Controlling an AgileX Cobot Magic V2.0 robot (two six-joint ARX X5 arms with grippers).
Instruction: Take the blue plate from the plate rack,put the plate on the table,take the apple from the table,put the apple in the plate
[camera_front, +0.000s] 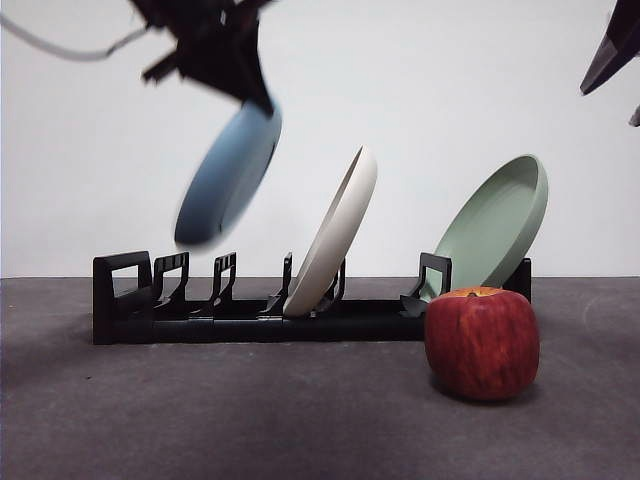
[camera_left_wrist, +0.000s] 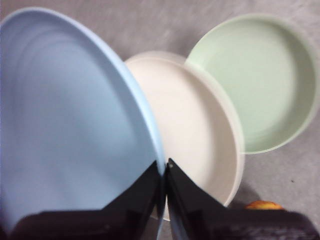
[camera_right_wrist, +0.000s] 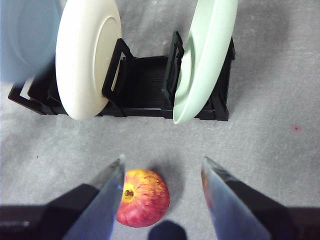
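Note:
My left gripper (camera_front: 262, 100) is shut on the rim of the blue plate (camera_front: 228, 176) and holds it tilted in the air above the left part of the black plate rack (camera_front: 250, 318); the plate is blurred. In the left wrist view the jaws (camera_left_wrist: 165, 167) pinch the blue plate's (camera_left_wrist: 70, 115) edge. The red apple (camera_front: 482, 342) sits on the grey table (camera_front: 250, 420) in front of the rack's right end. My right gripper (camera_right_wrist: 162, 165) is open high above the apple (camera_right_wrist: 144, 198); it shows as a dark tip (camera_front: 612, 50) at the top right of the front view.
A cream-white plate (camera_front: 335, 232) leans in the middle of the rack and a pale sage-green plate (camera_front: 495, 225) leans at its right end. Both also show in the right wrist view, the white plate (camera_right_wrist: 87, 57) and the green plate (camera_right_wrist: 205, 55).

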